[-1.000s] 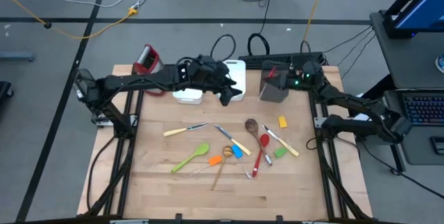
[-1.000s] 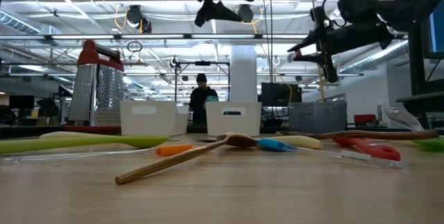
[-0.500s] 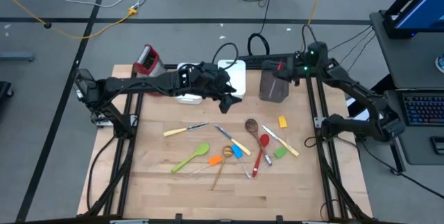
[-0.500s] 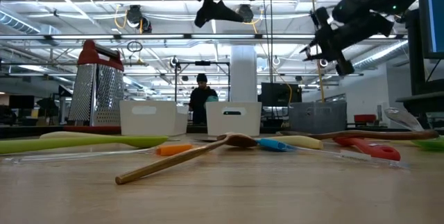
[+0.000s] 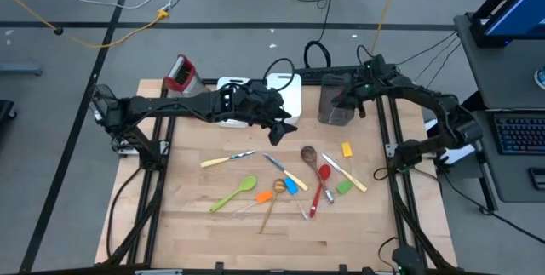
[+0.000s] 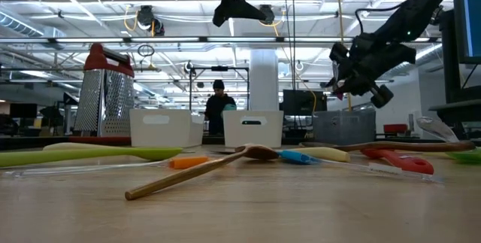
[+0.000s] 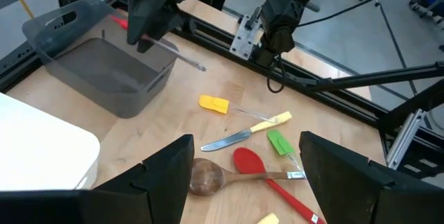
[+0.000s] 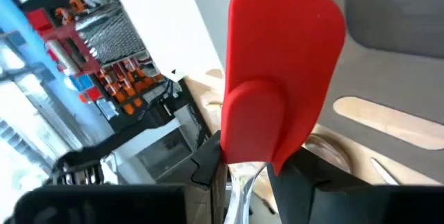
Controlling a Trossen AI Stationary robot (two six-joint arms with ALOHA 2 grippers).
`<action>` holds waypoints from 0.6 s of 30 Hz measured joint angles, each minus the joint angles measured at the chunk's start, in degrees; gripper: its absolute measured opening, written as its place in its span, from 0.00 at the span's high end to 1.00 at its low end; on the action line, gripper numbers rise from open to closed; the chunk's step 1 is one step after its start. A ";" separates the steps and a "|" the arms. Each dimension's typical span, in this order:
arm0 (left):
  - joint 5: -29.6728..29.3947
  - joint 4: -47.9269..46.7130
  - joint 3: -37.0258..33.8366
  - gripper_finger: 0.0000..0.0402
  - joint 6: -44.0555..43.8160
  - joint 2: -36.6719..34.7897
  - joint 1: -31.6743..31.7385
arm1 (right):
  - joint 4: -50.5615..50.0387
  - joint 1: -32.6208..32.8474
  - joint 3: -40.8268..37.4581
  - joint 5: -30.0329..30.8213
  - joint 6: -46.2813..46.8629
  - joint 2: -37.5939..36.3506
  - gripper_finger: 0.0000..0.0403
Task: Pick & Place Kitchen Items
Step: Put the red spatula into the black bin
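My overhead camera looked down on the bench (image 5: 213,232) at a slant; my low one sat level; both shared its utensils.

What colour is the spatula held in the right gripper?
Red; the flat-bladed silicone spatula shows best in the right wrist view.

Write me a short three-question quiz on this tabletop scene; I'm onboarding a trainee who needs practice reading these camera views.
1. True or false: the right gripper is shut on a red flat-bladed silicone spatula.
2. Multiple choice: the right gripper hangs above which container? A) the grey plastic bin B) a white rectangular bin C) the metal box grater with a red top
3. Fill in: on the wooden table, the round-bowled brown wooden spoon lies next to the ___ plastic spoon.

Key: 1 true; 2 A; 3 red.
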 joint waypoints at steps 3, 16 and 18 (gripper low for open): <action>-0.02 0.05 0.00 0.34 0.03 0.00 0.02 | 0.12 -0.09 0.00 -1.34 1.69 1.42 0.80; -0.02 0.18 -0.02 0.34 0.64 0.00 0.04 | 0.50 -0.58 0.00 -1.40 3.34 2.88 0.75; -0.02 0.19 -0.02 0.34 0.95 0.00 0.04 | 0.50 -0.83 0.00 -1.39 3.28 2.88 0.73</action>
